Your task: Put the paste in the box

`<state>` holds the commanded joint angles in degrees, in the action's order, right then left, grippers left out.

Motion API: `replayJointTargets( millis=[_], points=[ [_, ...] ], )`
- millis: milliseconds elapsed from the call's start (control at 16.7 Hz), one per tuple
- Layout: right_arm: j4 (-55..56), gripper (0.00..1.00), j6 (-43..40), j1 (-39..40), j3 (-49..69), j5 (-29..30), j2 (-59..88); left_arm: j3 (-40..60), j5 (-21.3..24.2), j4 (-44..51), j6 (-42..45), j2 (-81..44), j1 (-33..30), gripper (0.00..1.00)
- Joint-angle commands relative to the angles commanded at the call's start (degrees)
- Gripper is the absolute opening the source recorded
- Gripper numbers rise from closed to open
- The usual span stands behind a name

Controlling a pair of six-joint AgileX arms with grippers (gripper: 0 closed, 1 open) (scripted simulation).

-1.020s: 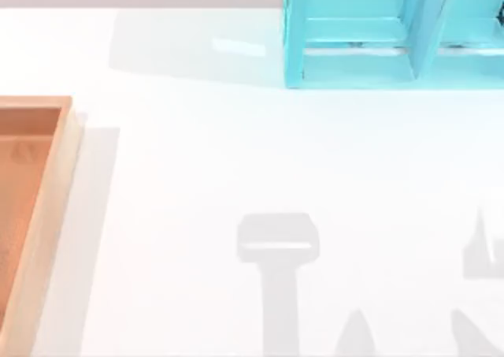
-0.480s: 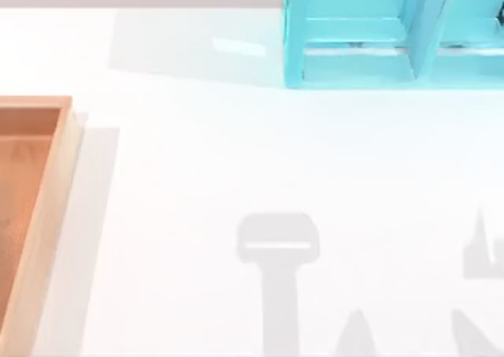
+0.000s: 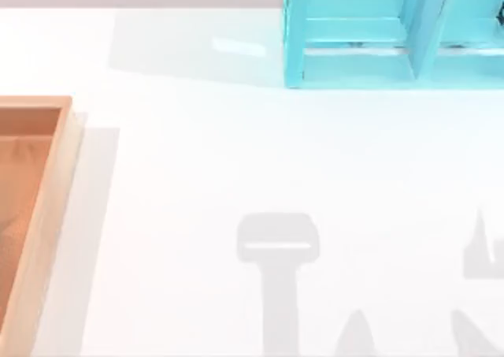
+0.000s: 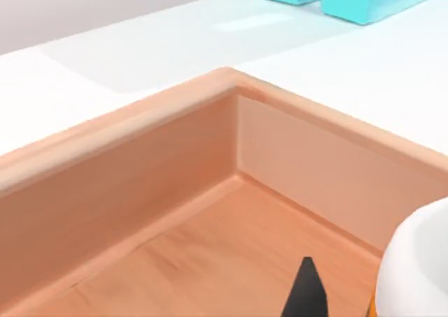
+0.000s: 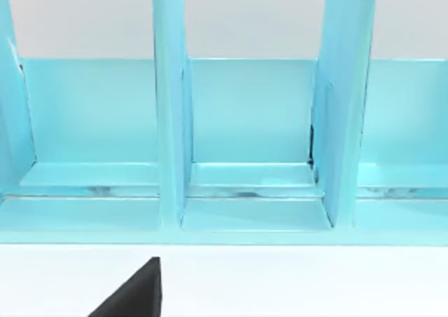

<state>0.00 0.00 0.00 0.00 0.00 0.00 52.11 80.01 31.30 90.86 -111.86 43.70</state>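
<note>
The box (image 3: 49, 215) lies at the table's left edge, with tan rims and an orange-brown floor. The left wrist view looks down into one inner corner of the box (image 4: 238, 114). Close to that camera, above the box floor, is the paste (image 4: 420, 261), showing as a white rounded body with a sliver of orange label. My left gripper (image 4: 381, 296) is shut on it, and one black fingertip (image 4: 306, 292) shows beside the bottle. A black fingertip (image 5: 136, 292) of my right gripper hangs over the white table, facing the shelf.
A turquoise shelf unit (image 3: 354, 65) with open compartments stands at the back right, and the right wrist view faces the same shelf unit (image 5: 245, 191). Grey shadows of the arms fall on the white table (image 3: 197, 176) near the front.
The faint shadow on the box floor has drifted toward the front in the top view. The shelf and the shadows on the table are unchanged.
</note>
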Motion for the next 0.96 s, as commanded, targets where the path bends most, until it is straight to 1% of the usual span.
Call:
replayJointTargets(
  millis=[600, 660, 960],
  points=[
    [0.0, 1.0, 0.0, 0.0, 0.0, 0.0, 0.0, 0.0, 0.0, 0.0, 0.0, 0.0, 0.0, 0.98],
    [0.0, 1.0, 0.0, 0.0, 0.0, 0.0, 0.0, 0.0, 0.0, 0.0, 0.0, 0.0, 0.0, 1.0],
    [0.0, 1.0, 0.0, 0.0, 0.0, 0.0, 0.0, 0.0, 0.0, 0.0, 0.0, 0.0, 0.0, 1.0]
  ],
)
